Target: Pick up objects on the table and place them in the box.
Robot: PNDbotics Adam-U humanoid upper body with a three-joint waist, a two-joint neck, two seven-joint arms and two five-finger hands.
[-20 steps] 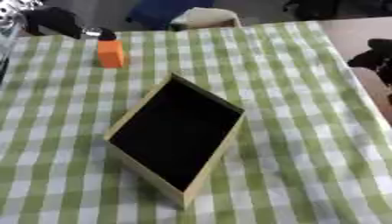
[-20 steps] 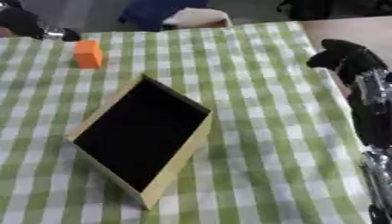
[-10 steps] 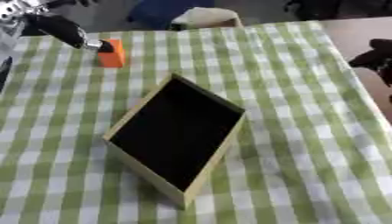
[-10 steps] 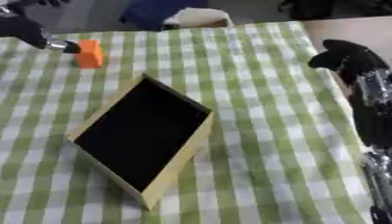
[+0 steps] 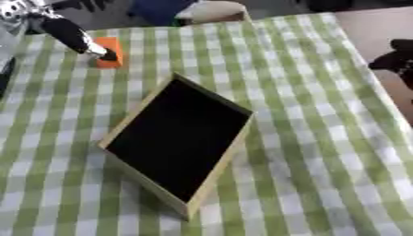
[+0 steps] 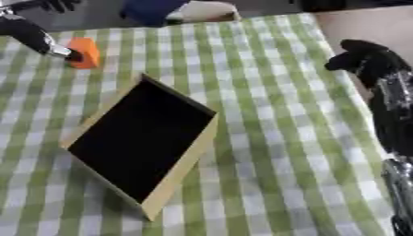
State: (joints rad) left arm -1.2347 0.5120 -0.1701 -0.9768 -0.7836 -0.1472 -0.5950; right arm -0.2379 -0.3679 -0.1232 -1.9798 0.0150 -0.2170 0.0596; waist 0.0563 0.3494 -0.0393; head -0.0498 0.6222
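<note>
Left hand (image 5: 68,34): at 10 o'clock, one straight finger's tip above the orange block (image 5: 108,52), not touching it.
Right hand (image 6: 363,57): at 3 o'clock, fingers open, holding nothing.
Box (image 5: 177,138): centre, tilted, dark inside.
Tablecloth (image 5: 322,161): green checks.

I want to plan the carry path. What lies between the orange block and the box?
Only bare checked cloth lies between the orange block and the box; the left eye view shows this best.

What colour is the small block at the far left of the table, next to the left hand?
Orange block, clearest in the right eye view, with the left hand near it, not touching.
</note>
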